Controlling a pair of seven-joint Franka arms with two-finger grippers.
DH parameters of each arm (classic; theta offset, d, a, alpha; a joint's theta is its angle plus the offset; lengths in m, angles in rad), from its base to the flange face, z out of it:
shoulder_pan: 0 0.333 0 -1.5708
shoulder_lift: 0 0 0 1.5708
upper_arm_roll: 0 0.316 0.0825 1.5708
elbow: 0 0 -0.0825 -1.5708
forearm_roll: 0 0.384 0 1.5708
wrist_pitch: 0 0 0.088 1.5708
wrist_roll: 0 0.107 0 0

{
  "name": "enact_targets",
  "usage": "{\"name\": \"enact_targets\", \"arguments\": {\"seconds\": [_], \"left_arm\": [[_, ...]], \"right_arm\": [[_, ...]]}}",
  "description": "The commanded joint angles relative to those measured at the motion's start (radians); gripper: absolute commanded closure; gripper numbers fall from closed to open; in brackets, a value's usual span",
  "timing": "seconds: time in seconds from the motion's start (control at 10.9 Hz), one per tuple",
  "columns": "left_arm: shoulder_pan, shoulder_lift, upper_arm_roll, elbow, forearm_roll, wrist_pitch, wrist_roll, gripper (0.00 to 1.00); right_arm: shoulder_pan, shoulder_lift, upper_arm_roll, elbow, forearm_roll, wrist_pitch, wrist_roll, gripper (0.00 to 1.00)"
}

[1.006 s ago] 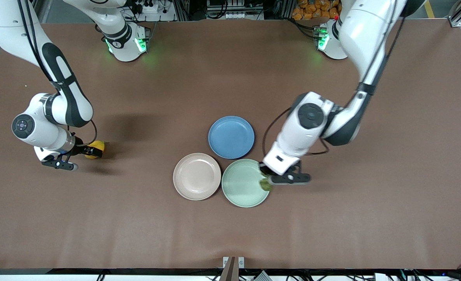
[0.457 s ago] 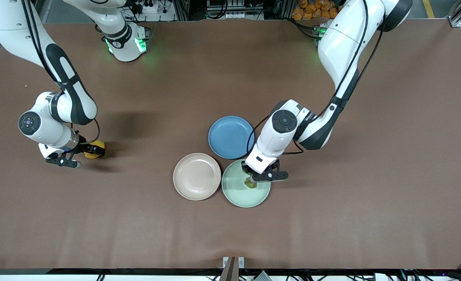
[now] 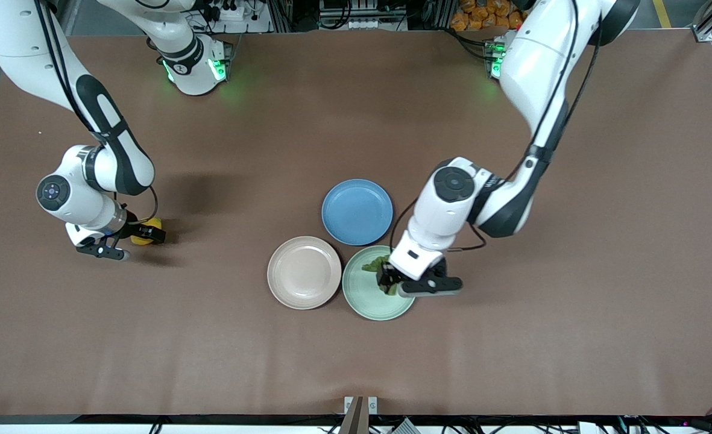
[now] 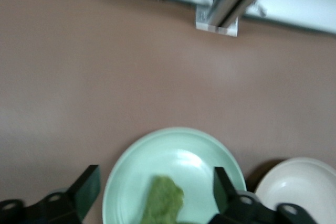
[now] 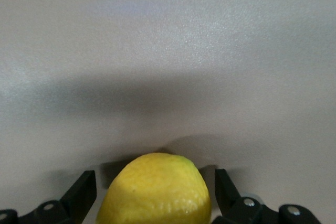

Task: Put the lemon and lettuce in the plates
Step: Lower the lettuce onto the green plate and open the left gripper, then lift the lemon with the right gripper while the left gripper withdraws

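The lettuce [image 3: 372, 264] lies in the mint green plate [image 3: 363, 298], loose. My left gripper [image 3: 387, 281] is open and hangs well above that plate. In the left wrist view the lettuce [image 4: 164, 205] lies on the green plate [image 4: 178, 148] between the spread fingers of the left gripper [image 4: 155, 183]. The beige-pink plate [image 3: 304, 272] stands empty beside the green one, and it also shows in the left wrist view [image 4: 302, 182]. The lemon [image 3: 147, 225] sits on the table toward the right arm's end. My right gripper [image 3: 141, 234] is open around the lemon [image 5: 155, 195], with a small gap on each side of it in the right wrist view [image 5: 153, 182].
A blue plate [image 3: 357, 211] stands empty, farther from the front camera than the two pale plates and touching their rims. The brown table [image 3: 512, 337] is bare around them. A small metal bracket [image 3: 360, 405] sits at the table's near edge.
My left gripper carried the lettuce in over the green plate, opened and let it go; the lettuce now lies in the plate. My right gripper stayed open around the lemon.
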Motion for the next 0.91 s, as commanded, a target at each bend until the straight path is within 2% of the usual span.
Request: {"name": "enact_targets", "arguments": {"seconds": [0.0,0.09,0.27,0.64,0.82], "left_arm": [[0.020,-0.081,0.048,0.011,0.029,-0.011,0.088,0.00],[0.064,-0.105,0.046,0.002,0.025,-0.043,0.171,0.00],[0.105,-0.167,0.045,0.002,0.017,-0.244,0.297,0.00],[0.139,-0.288,0.045,0.002,0.014,-0.538,0.317,0.00],[0.161,-0.322,0.043,0.002,0.011,-0.609,0.319,0.00]], "right_arm": [[-0.008,-0.002,0.013,-0.007,0.007,0.009,0.015,0.19],[-0.005,-0.002,0.015,-0.004,0.007,0.002,0.018,0.29],[-0.003,-0.002,0.015,0.002,0.007,-0.007,0.022,0.43],[-0.003,-0.002,0.016,0.082,0.009,-0.153,0.022,0.48],[0.000,-0.003,0.016,0.113,0.009,-0.194,0.022,0.48]]}}
